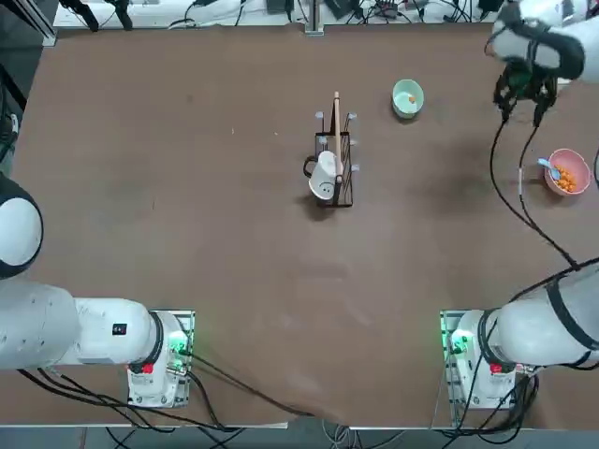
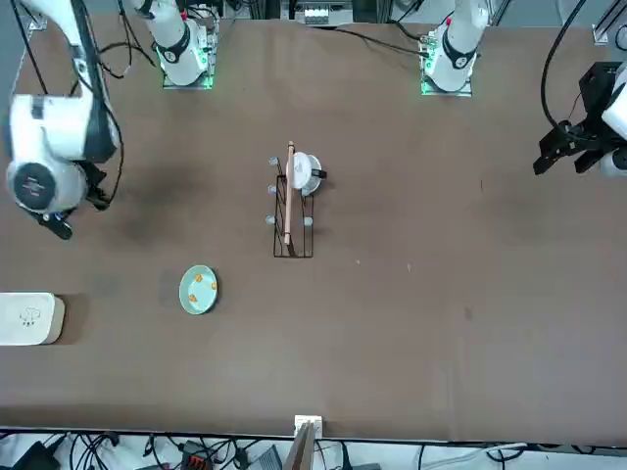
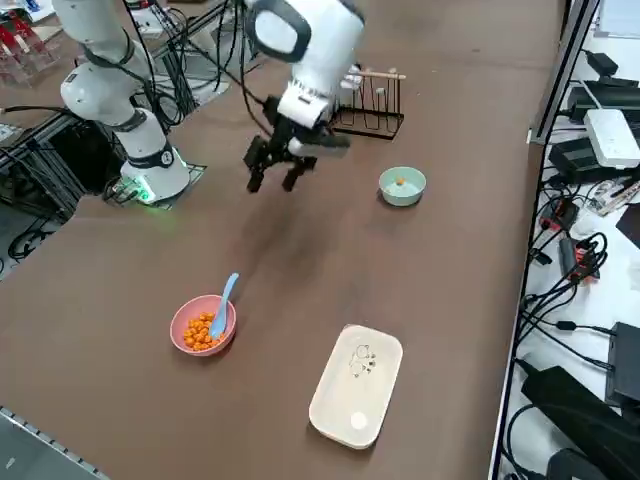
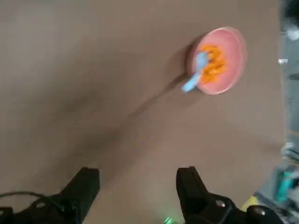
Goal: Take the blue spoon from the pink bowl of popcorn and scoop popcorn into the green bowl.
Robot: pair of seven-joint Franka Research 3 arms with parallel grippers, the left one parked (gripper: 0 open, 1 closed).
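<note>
Here your right gripper (image 3: 277, 180) hung in the air above bare table, between the green bowl (image 3: 402, 186) and the pink bowl (image 3: 203, 325), touching neither. Its two fingers (image 4: 84, 191) stood wide apart with nothing between them. The blue spoon (image 3: 223, 303) sat in the pink bowl, its scoop end down among the popcorn (image 3: 202, 329) and its handle leaning out over the rim. The pink bowl stood near the table's edge on your robot's right, well apart from the white rounded-square box (image 3: 356, 384). In the green bowl you already had a few orange pieces (image 1: 411, 97). Near the table's middle stood a black wire rack (image 1: 335, 165) with a wooden stick (image 1: 337, 131) across its top and a white smiley mug (image 1: 323, 178) tipped on its side against it.
</note>
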